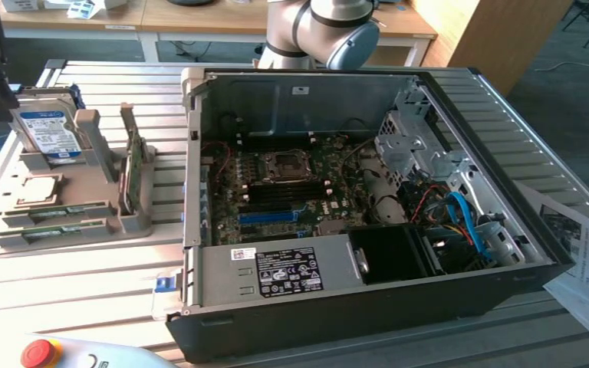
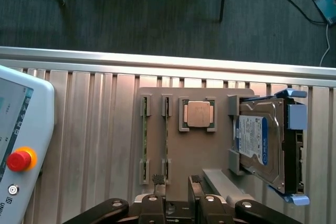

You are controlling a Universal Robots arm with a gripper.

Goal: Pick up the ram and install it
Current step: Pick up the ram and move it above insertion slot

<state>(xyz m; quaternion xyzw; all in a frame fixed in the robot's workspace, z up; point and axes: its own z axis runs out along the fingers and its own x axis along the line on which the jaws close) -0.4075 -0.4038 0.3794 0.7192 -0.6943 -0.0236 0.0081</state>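
The ram (image 2: 167, 140) stood on edge in a narrow slot of the grey tray (image 2: 195, 157), with a second like stick (image 2: 144, 140) in the slot just beside it. Next to them on the same tray sat a square silver processor (image 2: 198, 114), and beyond that a hard drive (image 2: 257, 145) with a blue label leaned in its holder. The gripper (image 2: 176, 181) hung above the tray's edge near the ram, touching nothing. Its fingers (image 2: 157, 182) were spread apart with only bare tray between them. The tray rested on a slatted metal table (image 2: 94, 129), where a pendant with a red stop button (image 2: 21, 159) lay well apart from the sticks. In the exterior view the open computer case (image 1: 376, 307) stood to the tray's right, its motherboard (image 1: 274, 192) uncovered
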